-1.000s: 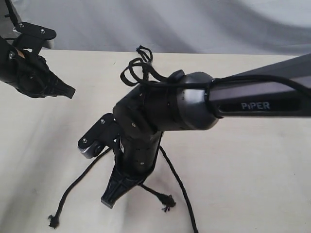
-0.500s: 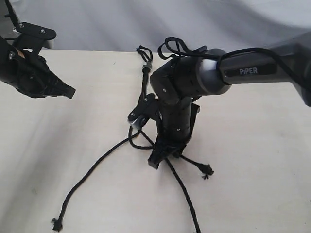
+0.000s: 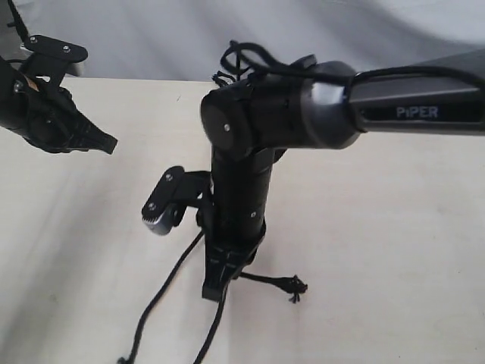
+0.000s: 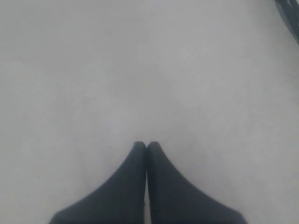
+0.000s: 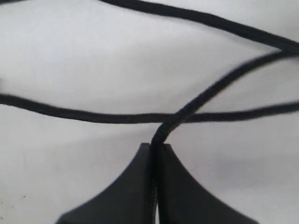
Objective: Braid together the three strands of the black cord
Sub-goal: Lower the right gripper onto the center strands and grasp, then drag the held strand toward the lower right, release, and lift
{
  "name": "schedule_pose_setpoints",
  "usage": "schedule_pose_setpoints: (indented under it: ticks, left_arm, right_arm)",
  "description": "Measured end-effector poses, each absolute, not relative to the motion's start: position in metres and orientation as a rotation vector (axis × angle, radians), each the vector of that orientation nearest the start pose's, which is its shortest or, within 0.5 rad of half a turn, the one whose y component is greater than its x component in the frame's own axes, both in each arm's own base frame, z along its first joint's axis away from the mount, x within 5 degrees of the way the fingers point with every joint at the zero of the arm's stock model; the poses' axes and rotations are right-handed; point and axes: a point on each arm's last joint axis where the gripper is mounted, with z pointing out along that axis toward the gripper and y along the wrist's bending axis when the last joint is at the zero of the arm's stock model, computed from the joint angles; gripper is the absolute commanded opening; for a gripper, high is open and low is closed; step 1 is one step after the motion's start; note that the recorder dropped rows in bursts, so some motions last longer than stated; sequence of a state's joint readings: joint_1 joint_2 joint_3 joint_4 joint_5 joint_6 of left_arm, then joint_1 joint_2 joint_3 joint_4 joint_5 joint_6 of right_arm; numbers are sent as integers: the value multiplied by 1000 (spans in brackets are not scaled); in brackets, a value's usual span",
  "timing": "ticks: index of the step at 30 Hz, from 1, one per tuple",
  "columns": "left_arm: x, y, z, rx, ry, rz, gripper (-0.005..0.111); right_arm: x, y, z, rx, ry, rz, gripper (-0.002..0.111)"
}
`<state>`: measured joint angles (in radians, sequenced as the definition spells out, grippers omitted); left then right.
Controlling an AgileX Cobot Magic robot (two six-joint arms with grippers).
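My right gripper [image 3: 214, 290] points down at the table, reaching across the middle. In the right wrist view my right gripper [image 5: 155, 145] is shut on one strand [image 5: 210, 91], which rises from the jaws and crosses over a second strand [image 5: 93, 115]. A third strand [image 5: 210, 21] lies beyond them. From outside, a short strand with a frayed tip [image 3: 295, 287] lies right of the gripper, and two strands [image 3: 163, 284] trail to the front edge. The right arm partly hides the cord's far, knotted end. My left gripper [image 3: 112, 142] hovers far left, and in its wrist view my left gripper [image 4: 146, 143] is shut and empty.
The right arm's wrist camera [image 3: 161, 206] juts out to the left of the arm above the pale table [image 3: 379, 250]. Glossy arm cables [image 3: 242, 57] loop above the right arm's elbow. A grey backdrop [image 3: 189, 38] rises behind the table's far edge.
The right arm has moved, its gripper still shut on a strand. The loose strands and the frayed tip were dragged along. The left arm stayed still.
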<state>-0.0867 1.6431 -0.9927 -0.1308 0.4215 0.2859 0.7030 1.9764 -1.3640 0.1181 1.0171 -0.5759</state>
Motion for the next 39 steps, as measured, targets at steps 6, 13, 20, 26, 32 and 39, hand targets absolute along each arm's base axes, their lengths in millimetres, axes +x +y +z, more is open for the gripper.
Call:
schedule_pose_setpoints:
  ticks: [6,13,20,26,32,39]
  left_arm:
    - [331,-34,211,342,2528,-37,0]
    - [331,-34,211,342,2528,-37,0]
    - [331,-34,211,341,2528,-38,0]
    - [331,-34,211,341,2528,-38,0]
    - [331,-34,211,341,2528,-38,0]
    - [331,-34,211,334,2528,-45,0]
  right_arm:
    - [312,216,173,-1613,2627,144,0]
    - [336,179,159,-1463,2750,142,0]
    - [347,165,134,-1377,2833,140,0]
    - [351,163,125,-1264,2884,0,0]
    - [349,171,125,-1243,2866,-163,13]
    - [343,184,124,-1308,2820,-218,71]
